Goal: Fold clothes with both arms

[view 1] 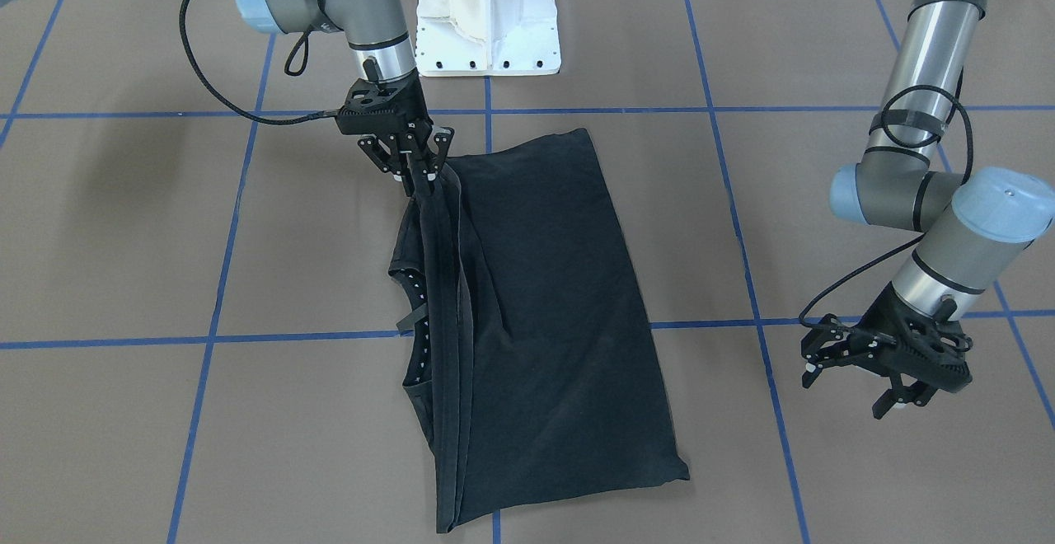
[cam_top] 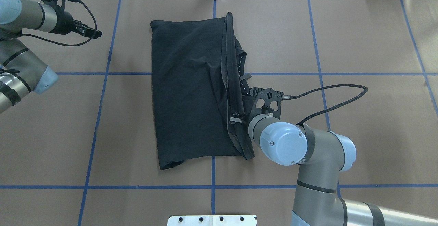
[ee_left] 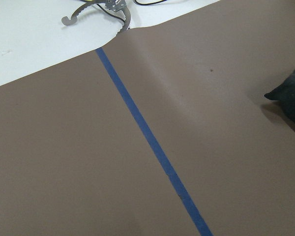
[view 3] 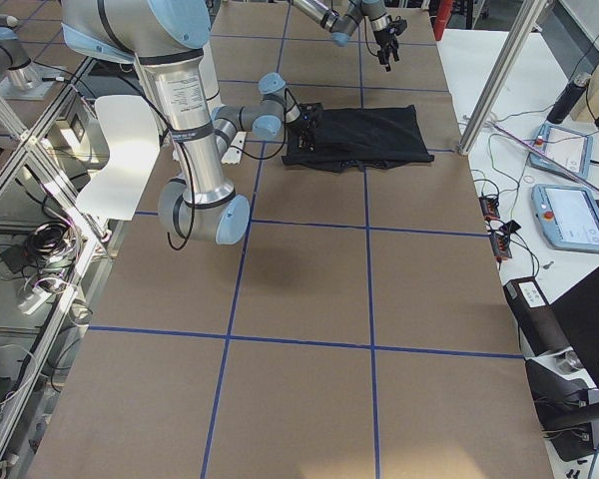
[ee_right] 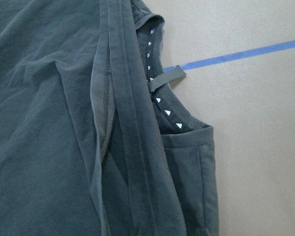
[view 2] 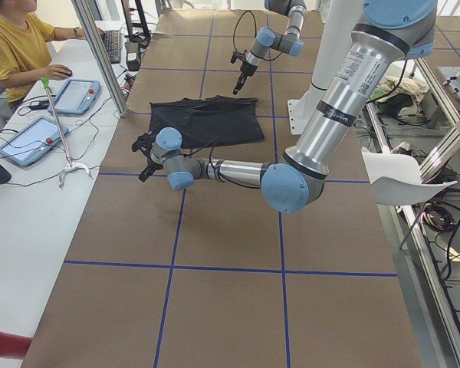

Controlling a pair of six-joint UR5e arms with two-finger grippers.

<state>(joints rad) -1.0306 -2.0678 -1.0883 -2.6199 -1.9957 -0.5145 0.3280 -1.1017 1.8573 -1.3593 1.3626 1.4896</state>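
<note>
The black T-shirt lies folded lengthwise in the middle of the table, plain black side up, also seen from overhead. Its collar, with white triangle trim, sticks out from under the folded edge. My right gripper is partly open and opening, just above the bunched long edge of the shirt, at the end nearer the robot's base; from overhead the wrist partly hides it. My left gripper is open and empty, hovering off to the side, clear of the shirt. Only a shirt corner shows in the left wrist view.
The white pedestal base stands at the robot's edge of the table. Blue tape lines grid the brown surface. An operator sits at a side desk with tablets. A metal frame post stands by the table's far edge.
</note>
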